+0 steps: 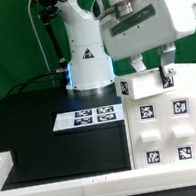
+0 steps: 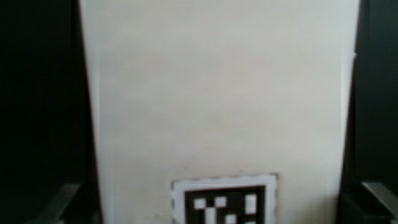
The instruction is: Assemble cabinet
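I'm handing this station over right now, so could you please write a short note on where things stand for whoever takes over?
Tool: down at the top edge of the cabinet, fingers astride a white part; whether it is clamped cannot be told. The wrist view shows only a white face with one tag, a fingertip at either side.
Cabinet: standing on the black table at the exterior view's right, two panels with two tags each facing the camera.
Marker board: flat on the table, beside the cabinet.
Done: body upright.
Left: cannot tell which parts are still to fit; check the grip before moving.
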`<action>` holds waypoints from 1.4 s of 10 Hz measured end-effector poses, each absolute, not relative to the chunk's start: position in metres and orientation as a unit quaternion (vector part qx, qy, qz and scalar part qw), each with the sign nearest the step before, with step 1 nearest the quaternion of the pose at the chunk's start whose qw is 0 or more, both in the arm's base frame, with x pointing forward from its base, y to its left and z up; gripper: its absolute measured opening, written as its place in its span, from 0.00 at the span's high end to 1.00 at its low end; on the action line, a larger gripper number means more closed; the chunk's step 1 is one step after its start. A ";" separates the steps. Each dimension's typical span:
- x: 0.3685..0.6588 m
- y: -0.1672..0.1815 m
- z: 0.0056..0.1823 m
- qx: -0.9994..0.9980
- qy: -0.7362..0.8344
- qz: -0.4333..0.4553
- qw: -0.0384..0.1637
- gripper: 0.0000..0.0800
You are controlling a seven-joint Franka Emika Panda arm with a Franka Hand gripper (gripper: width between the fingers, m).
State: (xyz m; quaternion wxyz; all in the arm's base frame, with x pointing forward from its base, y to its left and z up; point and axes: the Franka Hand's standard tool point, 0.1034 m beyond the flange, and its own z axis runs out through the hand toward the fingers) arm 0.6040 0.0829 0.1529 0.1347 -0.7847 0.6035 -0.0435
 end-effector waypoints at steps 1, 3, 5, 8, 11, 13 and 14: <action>0.603 0.084 0.153 -0.739 0.658 -0.033 0.140 0.30; 0.603 0.085 0.154 -0.665 0.730 -0.022 0.155 0.30; 0.602 0.084 0.153 -0.608 0.778 -0.007 0.162 0.30; 0.601 0.081 0.152 -0.570 0.805 0.004 0.165 0.30; 0.604 0.082 0.164 -0.585 0.792 0.000 0.175 0.08; 0.606 0.084 0.186 -0.593 0.782 -0.002 0.191 0.02; 0.607 0.085 0.194 -0.596 0.779 -0.003 0.195 0.00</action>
